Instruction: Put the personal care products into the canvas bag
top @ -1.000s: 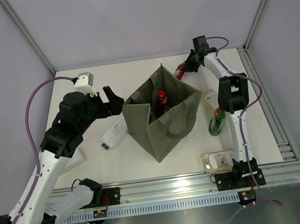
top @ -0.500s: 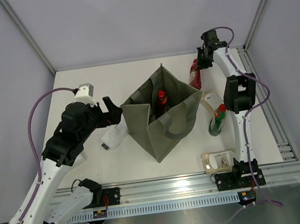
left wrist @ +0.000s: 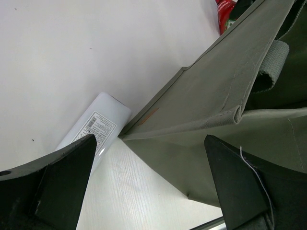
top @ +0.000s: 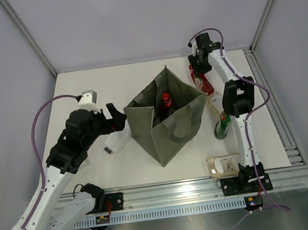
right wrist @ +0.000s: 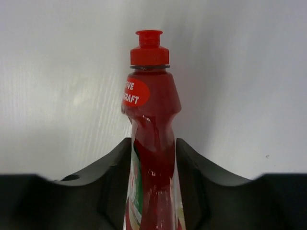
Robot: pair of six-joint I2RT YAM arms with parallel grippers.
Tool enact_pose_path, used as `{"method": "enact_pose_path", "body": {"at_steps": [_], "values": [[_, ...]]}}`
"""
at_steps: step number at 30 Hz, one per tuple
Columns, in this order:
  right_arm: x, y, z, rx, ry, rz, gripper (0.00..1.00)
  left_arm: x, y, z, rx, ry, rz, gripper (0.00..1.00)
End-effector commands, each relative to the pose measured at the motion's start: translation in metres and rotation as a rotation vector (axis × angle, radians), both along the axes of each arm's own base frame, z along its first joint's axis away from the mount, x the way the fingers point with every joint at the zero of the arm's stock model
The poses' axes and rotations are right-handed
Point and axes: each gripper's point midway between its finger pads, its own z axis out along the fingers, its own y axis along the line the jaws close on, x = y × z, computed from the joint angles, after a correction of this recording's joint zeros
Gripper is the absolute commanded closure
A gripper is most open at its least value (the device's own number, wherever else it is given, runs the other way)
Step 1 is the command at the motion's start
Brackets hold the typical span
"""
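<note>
A red bottle point(top: 202, 80) point(right wrist: 151, 143) lies on the table right of the canvas bag point(top: 169, 141), cap pointing away from my right gripper point(top: 198, 66) point(right wrist: 153, 140). Its jaws stand snug against both sides of the bottle's waist; whether they press it I cannot tell. A second red bottle point(top: 166, 99) point(left wrist: 224, 9) stands inside the bag point(left wrist: 216, 96). The white bottle point(top: 117, 138) point(left wrist: 96, 127) lies against the bag's left wall. My left gripper point(top: 116, 106) point(left wrist: 149, 139) hangs open above that bottle and the bag's edge, holding nothing.
A dark green red-capped bottle point(top: 222, 126) stands upright right of the bag, beside my right arm. The beige pouch point(top: 224, 164) lies near the front edge. A metal rail point(top: 272, 105) borders the table's right side.
My right gripper moved a little to the right, still close behind the bag, with the red bottle. Its jaws now stand wider. The left arm shifted slightly.
</note>
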Motion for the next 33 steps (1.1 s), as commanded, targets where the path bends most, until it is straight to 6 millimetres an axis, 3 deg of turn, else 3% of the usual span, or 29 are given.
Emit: {"method": "enact_pose_path", "body": {"at_steps": [1, 4, 8, 10, 11, 16, 18, 20, 21, 22, 24, 26, 27, 29, 30, 31, 33], "values": [[-0.037, -0.008, -0.042, -0.099, 0.183, 0.077, 0.45, 0.003, -0.001, 0.018, -0.057, -0.077, 0.012, 0.01], [-0.042, -0.016, -0.046, -0.158, 0.203, 0.108, 0.33, 0.002, -0.001, 0.014, -0.063, -0.078, 0.009, 0.01], [-0.048, -0.02, -0.045, -0.2, 0.233, 0.196, 0.26, 0.003, -0.003, 0.013, -0.066, -0.076, 0.0, 0.01], [-0.047, -0.023, -0.046, -0.223, 0.233, 0.218, 0.28, 0.003, -0.003, 0.013, -0.068, -0.078, 0.0, 0.01], [-0.048, -0.025, -0.049, -0.239, 0.236, 0.248, 0.33, 0.003, -0.004, 0.012, -0.069, -0.076, -0.001, 0.01], [-0.043, -0.021, -0.048, -0.165, 0.212, 0.278, 1.0, 0.004, 0.001, -0.002, -0.068, -0.028, 0.046, 0.01], [-0.044, -0.022, -0.039, -0.076, 0.21, 0.268, 1.0, 0.001, 0.004, -0.012, -0.058, 0.011, 0.063, 0.01], [-0.047, -0.01, -0.024, 0.093, 0.2, 0.265, 1.0, -0.002, 0.011, -0.02, -0.041, 0.034, 0.096, 0.01], [-0.044, -0.022, -0.011, 0.161, 0.18, 0.231, 1.0, -0.002, 0.013, -0.021, -0.042, 0.04, 0.108, 0.01], [-0.045, -0.01, -0.001, 0.284, 0.162, 0.253, 1.0, -0.002, 0.017, -0.023, -0.035, 0.044, 0.125, 0.01], [-0.041, -0.032, 0.023, 0.45, 0.126, 0.177, 1.0, -0.004, 0.021, -0.027, -0.026, 0.065, 0.148, 0.01], [-0.04, -0.028, 0.045, 0.651, 0.101, 0.155, 1.0, -0.005, 0.027, -0.032, -0.004, 0.087, 0.177, 0.01], [-0.035, -0.032, 0.071, 0.749, 0.033, 0.181, 1.0, -0.004, 0.029, -0.035, 0.006, 0.105, 0.191, 0.01], [-0.039, -0.032, 0.088, 0.852, 0.023, 0.161, 1.0, -0.004, 0.036, -0.043, 0.041, 0.142, 0.223, 0.01], [-0.038, -0.028, 0.12, 0.895, -0.064, 0.229, 1.0, -0.004, 0.038, -0.045, 0.056, 0.157, 0.235, 0.01], [-0.042, -0.026, 0.127, 0.934, -0.065, 0.235, 1.0, -0.001, 0.041, -0.048, 0.075, 0.174, 0.252, 0.01], [-0.05, -0.017, 0.171, 0.984, -0.171, 0.344, 1.0, -0.003, 0.045, -0.055, 0.109, 0.209, 0.265, 0.01]]}}
